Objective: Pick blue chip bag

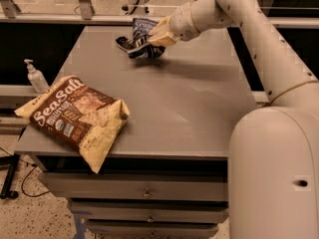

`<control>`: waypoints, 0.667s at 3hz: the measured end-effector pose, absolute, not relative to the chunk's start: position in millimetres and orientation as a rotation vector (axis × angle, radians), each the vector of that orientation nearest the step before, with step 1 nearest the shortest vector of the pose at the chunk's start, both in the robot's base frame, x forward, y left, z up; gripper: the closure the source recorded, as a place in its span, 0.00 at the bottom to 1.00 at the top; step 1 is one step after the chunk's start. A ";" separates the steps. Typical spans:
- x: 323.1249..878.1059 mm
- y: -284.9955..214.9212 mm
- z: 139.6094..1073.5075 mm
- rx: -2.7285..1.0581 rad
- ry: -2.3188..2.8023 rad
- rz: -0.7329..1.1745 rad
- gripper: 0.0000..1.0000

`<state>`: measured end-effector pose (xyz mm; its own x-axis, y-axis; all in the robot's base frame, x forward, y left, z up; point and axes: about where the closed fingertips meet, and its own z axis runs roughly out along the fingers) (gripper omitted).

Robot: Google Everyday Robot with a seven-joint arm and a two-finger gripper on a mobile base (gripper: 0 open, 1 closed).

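The blue chip bag point(141, 28) is small, crinkled and dark navy with white lettering. It sits at the far middle of the grey table point(189, 108), upright in my gripper point(143, 49). The gripper reaches in from the right on the white arm point(199, 14). It is shut on the bag's lower part and holds it low over the tabletop. The pale fingers point(137, 53) hide the bag's bottom edge. The bag and gripper are right next to a small black striped object point(123, 43).
A large tan-and-brown "Sea Salt" bag point(75, 116) lies on the near left corner and overhangs the edge. A sanitizer pump bottle point(35, 77) stands left of the table. My white base point(274, 173) fills the lower right. Drawers point(144, 193) are below the tabletop.
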<state>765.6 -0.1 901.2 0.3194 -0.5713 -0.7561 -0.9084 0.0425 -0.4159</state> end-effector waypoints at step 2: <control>783.6 -8.1 899.9 -1.633 1.370 0.404 1.00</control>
<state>783.6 -8.1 899.9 0.3224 -0.5893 -0.7408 -0.8970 0.0599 -0.4380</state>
